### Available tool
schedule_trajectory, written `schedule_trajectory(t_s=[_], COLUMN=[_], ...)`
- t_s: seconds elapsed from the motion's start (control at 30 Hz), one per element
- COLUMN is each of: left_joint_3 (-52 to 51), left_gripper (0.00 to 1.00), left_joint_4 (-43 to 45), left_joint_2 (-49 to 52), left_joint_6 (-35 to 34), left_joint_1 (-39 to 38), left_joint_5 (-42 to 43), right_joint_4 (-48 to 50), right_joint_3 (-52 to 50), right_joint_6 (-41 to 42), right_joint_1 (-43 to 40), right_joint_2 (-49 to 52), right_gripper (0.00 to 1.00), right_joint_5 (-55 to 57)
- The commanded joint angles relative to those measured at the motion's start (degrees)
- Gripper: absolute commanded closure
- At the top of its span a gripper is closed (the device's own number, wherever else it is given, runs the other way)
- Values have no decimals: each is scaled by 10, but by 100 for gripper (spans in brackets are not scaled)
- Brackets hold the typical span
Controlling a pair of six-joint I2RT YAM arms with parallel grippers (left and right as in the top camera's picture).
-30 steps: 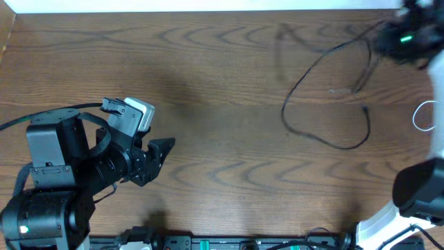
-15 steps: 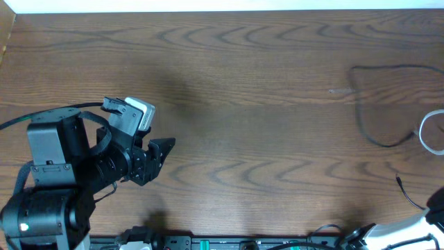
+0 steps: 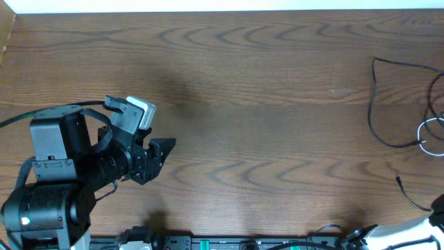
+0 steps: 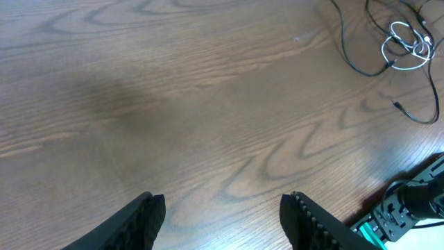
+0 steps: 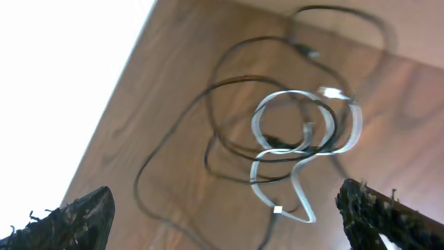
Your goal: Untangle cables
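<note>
As flat white cable (image 5: 291, 92) and thin black cable (image 3: 370, 112) tangle beneath it, right gripper (image 5: 225, 194) gapes empty | left gripper (image 4: 222, 203): spread (distant)

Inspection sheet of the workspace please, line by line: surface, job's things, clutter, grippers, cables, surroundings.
Surface: wooden table, bare across the middle.
Job's things: white cable and black cable, loops crossing each other, near the table's right edge.
Clutter: nothing seen.
Grippers: left gripper open, empty, over bare wood; right gripper open, empty, over the tangle.
Cables: arm wire runs off the left edge, far from the job's cables.
Surroundings: white strip past the far edge; equipment rail along the near edge.
</note>
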Motion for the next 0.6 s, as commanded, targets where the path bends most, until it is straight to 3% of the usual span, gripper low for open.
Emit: schedule_trajectory(t_s=[0.0, 0.17, 0.37, 0.57], left_joint_3=[7, 7, 7, 7], left_gripper=[41, 41, 41, 41], left_joint_4=[-2, -2, -3, -5], left_joint_2=[2, 2, 2, 2], left_joint_6=[-2, -3, -3, -3], left_joint_1=[-1, -1, -1, -1], left_joint_5=[-1, -1, -1, -1], right_joint_4=[-17, -75, -130, -112], right_joint_3=[-3, -3, -16, -98], right_joint_6=[-66, -147, -156, -155], right_joint_1=[40, 115, 225, 297], right_joint_2=[1, 2, 3, 3], right_gripper=[1, 1, 1, 1], right_joint_5=[-113, -112, 58, 162])
